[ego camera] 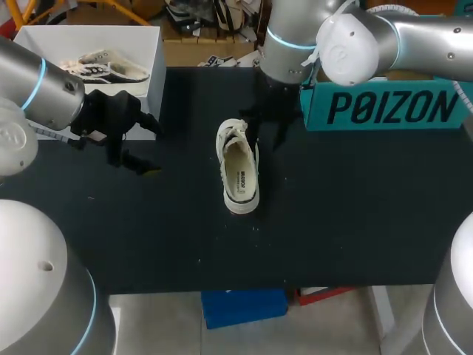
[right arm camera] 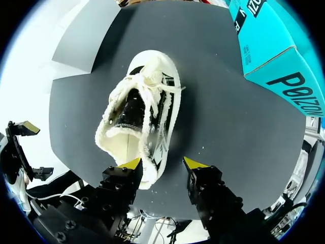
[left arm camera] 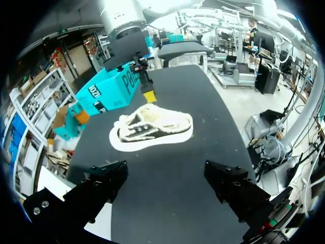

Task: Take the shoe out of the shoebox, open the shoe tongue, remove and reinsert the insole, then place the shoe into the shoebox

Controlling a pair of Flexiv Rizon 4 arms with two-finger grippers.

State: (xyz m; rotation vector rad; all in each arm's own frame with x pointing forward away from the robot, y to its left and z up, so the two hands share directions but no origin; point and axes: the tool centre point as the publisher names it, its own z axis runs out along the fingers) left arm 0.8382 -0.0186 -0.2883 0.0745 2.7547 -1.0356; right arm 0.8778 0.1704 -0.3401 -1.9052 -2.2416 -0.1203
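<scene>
Black table top: you have the teal cardboard shoebox at its far right edge. The cream low-top shoe stands on its sole near the table's middle, outside the box and left of it, laced end toward the far edge. Your right gripper hangs just above the shoe, fingers spread, holding nothing. Your left gripper sits well to the shoe's left, fingers wide apart and empty.

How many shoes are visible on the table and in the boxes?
2: one shoe lies mid-table, a second shoe in the white box. The teal box may hide more.
</scene>
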